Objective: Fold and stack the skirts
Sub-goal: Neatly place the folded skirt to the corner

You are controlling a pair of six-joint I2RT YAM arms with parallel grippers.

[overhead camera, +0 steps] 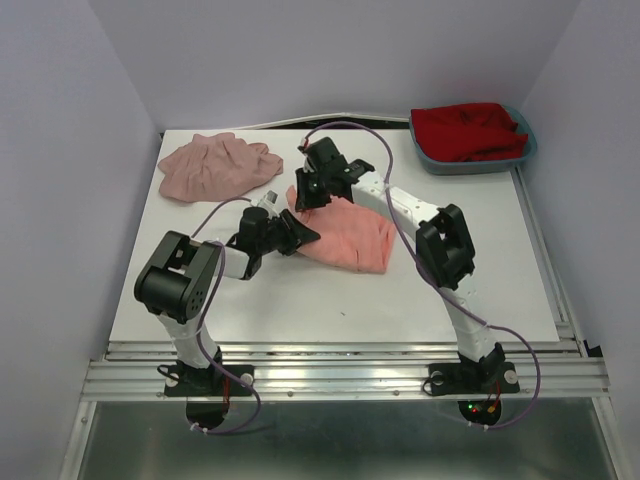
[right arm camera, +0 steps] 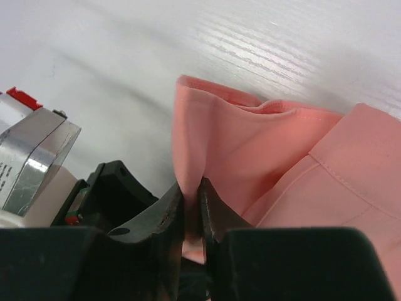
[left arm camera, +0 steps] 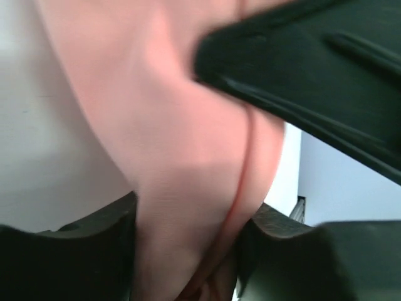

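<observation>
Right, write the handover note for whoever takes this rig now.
Left claw: the salmon-coral pleated fabric skirt runs between its jaws; I cannot tell whether it is clamped.
Right claw: shut on that skirt's edge.
The coral skirt lies bunched in the middle of the white table. The dusty mauve-pink gathered fabric skirt lies crumpled at the far left corner, apart from both claws.
Done: nothing stacked.
Left: finish folding the coral skirt, fold the mauve one, then stack them.

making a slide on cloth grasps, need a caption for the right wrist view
Right gripper shut on a raised edge of the salmon-coral skirt over the white table.
</observation>
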